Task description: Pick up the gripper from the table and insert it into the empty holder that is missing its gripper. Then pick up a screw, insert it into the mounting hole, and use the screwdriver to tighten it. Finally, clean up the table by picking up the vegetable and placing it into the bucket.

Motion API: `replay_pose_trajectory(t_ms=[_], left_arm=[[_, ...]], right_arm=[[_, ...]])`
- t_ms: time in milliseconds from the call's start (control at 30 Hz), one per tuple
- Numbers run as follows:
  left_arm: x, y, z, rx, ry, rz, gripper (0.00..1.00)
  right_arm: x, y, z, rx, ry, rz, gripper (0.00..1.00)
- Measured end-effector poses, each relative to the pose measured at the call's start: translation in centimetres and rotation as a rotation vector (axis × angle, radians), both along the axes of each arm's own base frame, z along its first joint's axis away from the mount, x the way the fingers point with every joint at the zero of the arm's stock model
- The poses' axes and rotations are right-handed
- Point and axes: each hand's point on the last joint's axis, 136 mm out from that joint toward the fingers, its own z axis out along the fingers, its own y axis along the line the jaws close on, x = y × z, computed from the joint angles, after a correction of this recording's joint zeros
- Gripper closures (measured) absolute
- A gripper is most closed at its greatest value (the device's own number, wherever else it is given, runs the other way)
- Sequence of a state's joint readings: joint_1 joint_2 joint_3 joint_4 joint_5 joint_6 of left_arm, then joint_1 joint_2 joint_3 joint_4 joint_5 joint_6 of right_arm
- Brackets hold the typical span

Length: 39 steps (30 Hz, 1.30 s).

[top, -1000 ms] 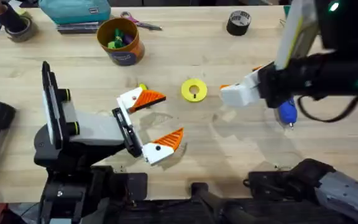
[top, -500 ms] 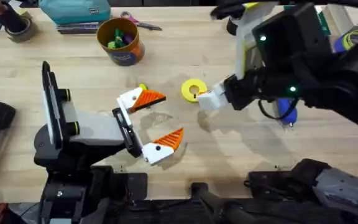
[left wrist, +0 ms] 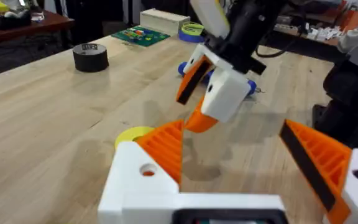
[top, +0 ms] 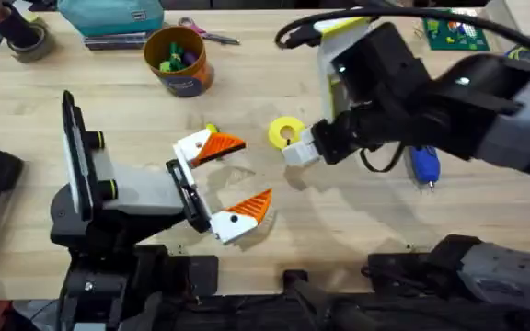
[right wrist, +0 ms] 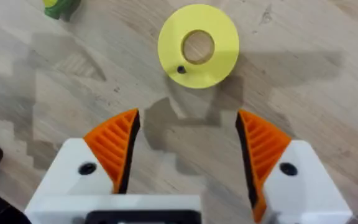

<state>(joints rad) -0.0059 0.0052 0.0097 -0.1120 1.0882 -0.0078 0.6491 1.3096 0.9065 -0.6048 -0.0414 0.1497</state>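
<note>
Right pincer [right wrist: 185,155]: spread wide, empty, poised over bench [top: 357,230]. Yellow ring disc [right wrist: 198,45] just ahead of fingertips, small black screw [right wrist: 180,70] on its face. Screwdriver [top: 424,165] behind this pincer, near its arm. Left pincer [top: 237,179]: wide, empty, near. Bucket [top: 179,60] well beyond.

Pale matt wood-grain table [right wrist: 303,87], smooth yellow plastic disc [right wrist: 198,46], ribbed orange plastic pads [right wrist: 118,144].

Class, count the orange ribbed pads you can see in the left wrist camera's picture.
4 orange pads. Two are on the left gripper, one on each spread finger. Two are on the right gripper farther off, above the table.
</note>
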Motion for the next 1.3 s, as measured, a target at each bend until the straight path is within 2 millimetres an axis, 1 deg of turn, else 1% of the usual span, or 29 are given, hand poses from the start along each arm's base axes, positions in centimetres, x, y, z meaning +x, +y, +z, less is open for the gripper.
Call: replay_pose_trajectory(t_ms=[267,467,633,767,1100,1300], left_arm=[[0.0,0.0,0.0,0.000,0.000,0.000,0.015],[0.0,0.0,0.0,0.000,0.000,0.000,0.015],[0.0,0.0,0.0,0.000,0.001,0.000,0.015],[0.0,0.0,0.0,0.000,0.000,0.000,0.015],[0.0,0.0,0.0,0.000,0.000,0.000,0.015],[0.0,0.0,0.0,0.000,0.000,0.000,0.015]], right_arm=[[1.5,1.2,-0.5,-0.018,0.023,0.001,0.128],[2.4,2.1,-0.8,-0.022,0.027,0.008,0.182],[2.2,2.6,-1.6,-0.046,0.031,0.023,0.187],[2.0,2.8,-1.8,-0.056,0.033,0.031,0.204],[1.8,2.7,-2.1,-0.068,0.043,0.032,0.336],[1.7,3.0,-2.5,-0.073,0.047,0.040,0.370]])
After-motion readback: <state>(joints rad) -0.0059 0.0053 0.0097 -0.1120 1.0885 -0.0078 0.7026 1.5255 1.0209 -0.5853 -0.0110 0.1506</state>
